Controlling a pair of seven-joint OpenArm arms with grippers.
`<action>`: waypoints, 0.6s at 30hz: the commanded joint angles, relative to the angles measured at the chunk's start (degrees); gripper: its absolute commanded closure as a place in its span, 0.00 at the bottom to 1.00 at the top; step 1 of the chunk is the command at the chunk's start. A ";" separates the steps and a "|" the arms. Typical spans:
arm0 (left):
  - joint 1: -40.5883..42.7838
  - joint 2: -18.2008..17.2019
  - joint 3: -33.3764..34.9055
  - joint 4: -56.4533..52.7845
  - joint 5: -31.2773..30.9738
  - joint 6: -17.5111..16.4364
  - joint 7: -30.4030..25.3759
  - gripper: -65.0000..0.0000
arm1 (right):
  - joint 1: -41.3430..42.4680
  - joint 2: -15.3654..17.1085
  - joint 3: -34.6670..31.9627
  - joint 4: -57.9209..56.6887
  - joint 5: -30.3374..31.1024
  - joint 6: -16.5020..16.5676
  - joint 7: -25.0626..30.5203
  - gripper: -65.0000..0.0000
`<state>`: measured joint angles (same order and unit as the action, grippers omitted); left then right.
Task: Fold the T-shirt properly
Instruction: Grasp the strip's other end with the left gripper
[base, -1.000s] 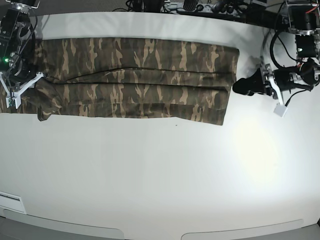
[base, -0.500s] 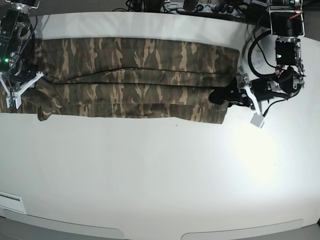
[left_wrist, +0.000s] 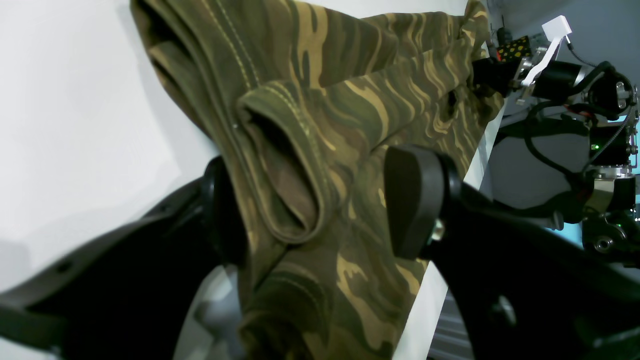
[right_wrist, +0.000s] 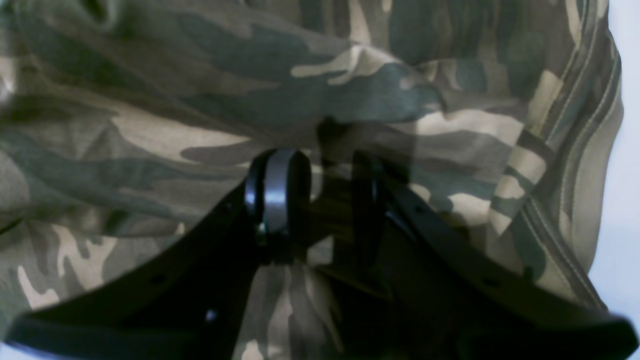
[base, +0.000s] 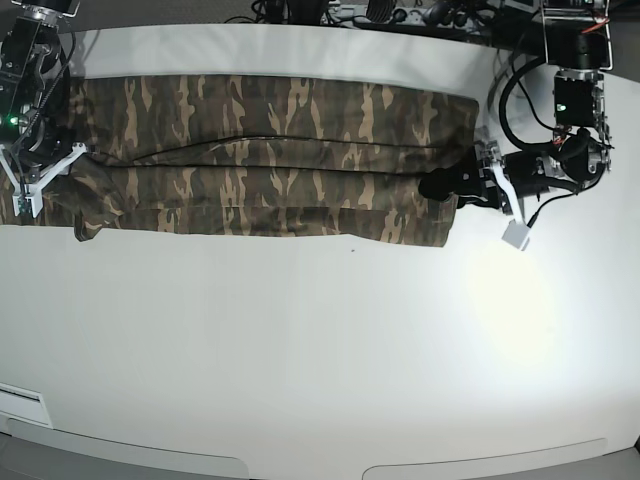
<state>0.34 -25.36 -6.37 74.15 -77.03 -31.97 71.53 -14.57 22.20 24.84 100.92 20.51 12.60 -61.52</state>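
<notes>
Left claw now astride T-shirt hem

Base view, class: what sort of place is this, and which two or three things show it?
Probably a robotics lab bench, not a home: a bare white tabletop, two black cabled robot arms at its ends, and tangled cables behind it. A camouflage fabric T-shirt lies folded into a long strip.

The large soft camouflage-print T-shirt lies folded into a long band across the far half of the flat white table. The left gripper straddles its hem end; the right gripper sits at the opposite end.
</notes>
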 joint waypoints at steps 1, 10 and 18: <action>2.05 0.15 1.29 -1.03 3.98 3.23 5.64 0.35 | 0.31 1.01 0.28 0.90 -0.66 0.00 -0.02 0.67; 2.01 2.14 2.71 -1.03 5.77 3.37 5.18 0.77 | 0.31 1.01 0.28 1.07 -0.61 -0.02 -0.02 0.67; 1.14 2.03 2.45 -1.03 6.56 3.30 4.72 1.00 | 0.28 1.01 0.28 2.60 -0.55 0.04 -0.02 0.67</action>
<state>-0.03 -24.12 -5.04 74.63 -73.89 -31.92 71.61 -14.63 22.17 24.84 102.41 19.97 12.62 -62.02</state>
